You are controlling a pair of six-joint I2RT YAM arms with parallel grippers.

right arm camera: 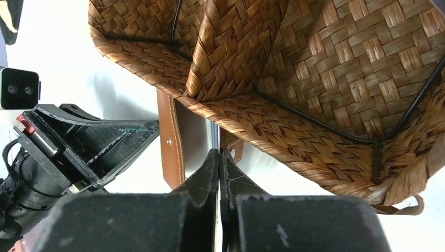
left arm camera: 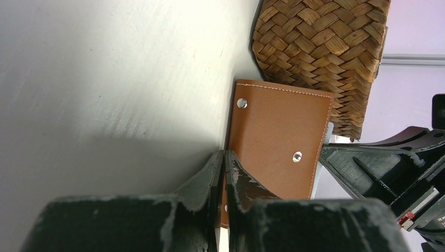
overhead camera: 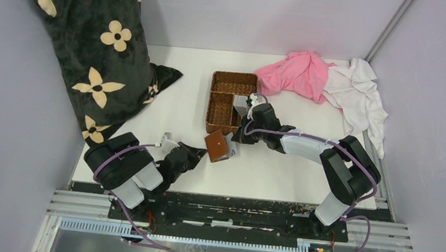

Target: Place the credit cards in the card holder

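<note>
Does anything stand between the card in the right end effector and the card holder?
Nothing visible does. The right end effector holds a credit card edge-on right at the card holder, which the left end effector grips. The wicker basket sits alongside, not between.

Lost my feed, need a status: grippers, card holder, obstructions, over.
Left gripper shut on card holder edge. Right gripper shut, seemingly on a credit card edge-on at the holder. Wicker basket close behind it.

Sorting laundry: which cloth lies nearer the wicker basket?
The pink cloth; it lies next to the basket's far right corner, while the white cloth sits beyond it.
</note>
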